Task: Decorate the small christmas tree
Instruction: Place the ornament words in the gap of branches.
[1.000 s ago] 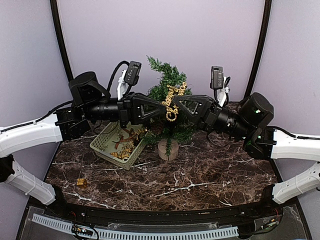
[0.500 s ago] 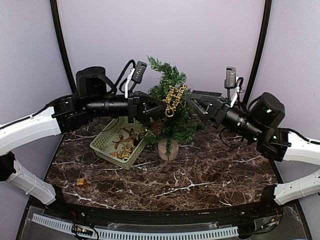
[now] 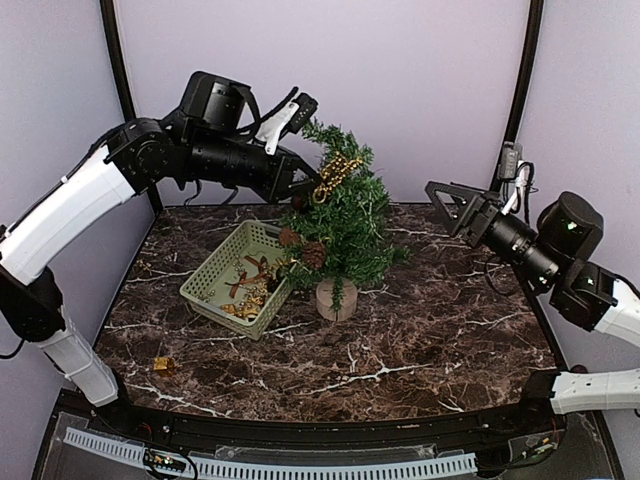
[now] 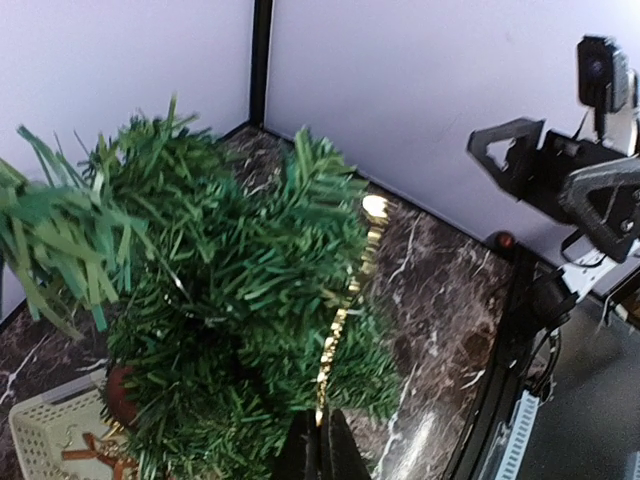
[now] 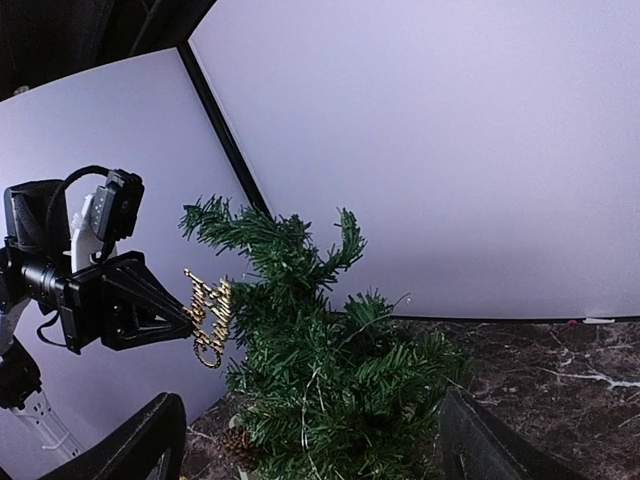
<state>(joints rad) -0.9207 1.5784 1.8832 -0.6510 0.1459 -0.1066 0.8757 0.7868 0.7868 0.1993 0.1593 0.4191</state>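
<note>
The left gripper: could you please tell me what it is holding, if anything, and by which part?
The left gripper is shut on the gold script ornament, pinching one end, near the top of the small christmas tree.

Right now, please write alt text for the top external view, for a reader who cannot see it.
The left claw, shut on a gold ornament, holds it near the top of a small green tree on a dark marble table. The right claw stands open to the tree's right, apart from it. A green basket of ornaments lies left of the tree.
</note>
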